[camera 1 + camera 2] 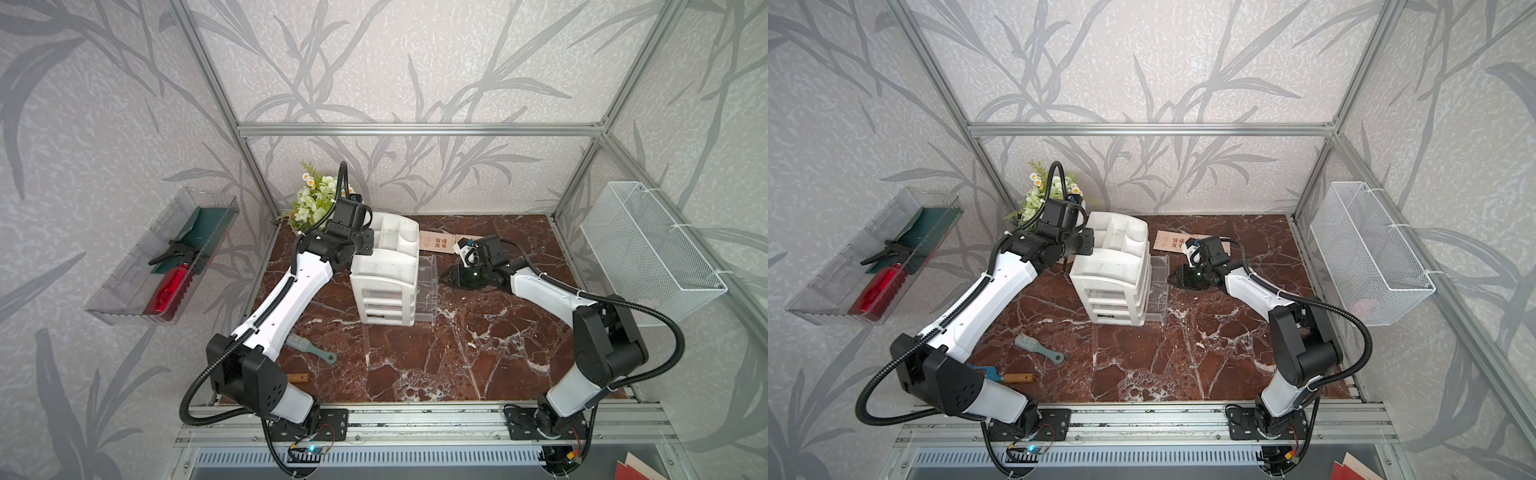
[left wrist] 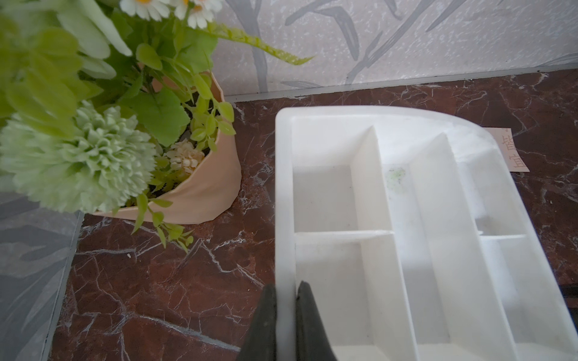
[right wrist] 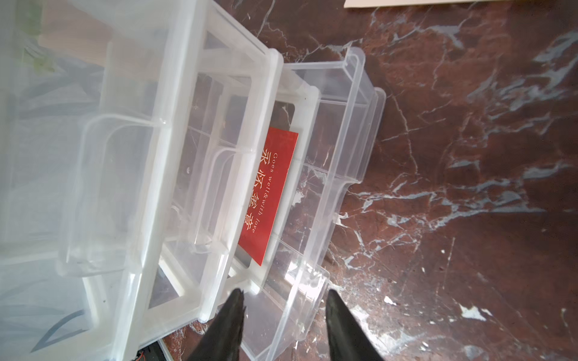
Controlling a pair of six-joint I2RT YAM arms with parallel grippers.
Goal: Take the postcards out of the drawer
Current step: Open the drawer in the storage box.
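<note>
Right wrist — organizer [image 3: 175,140] partly covers red postcard [image 3: 272,187] in drawer [image 3: 353,131].

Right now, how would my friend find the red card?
Find the white drawer organizer on the marble table. A clear drawer sticks out of it toward the right gripper. The red postcard lies inside, with pale gold writing, while the beige postcards lie on the table behind.
</note>
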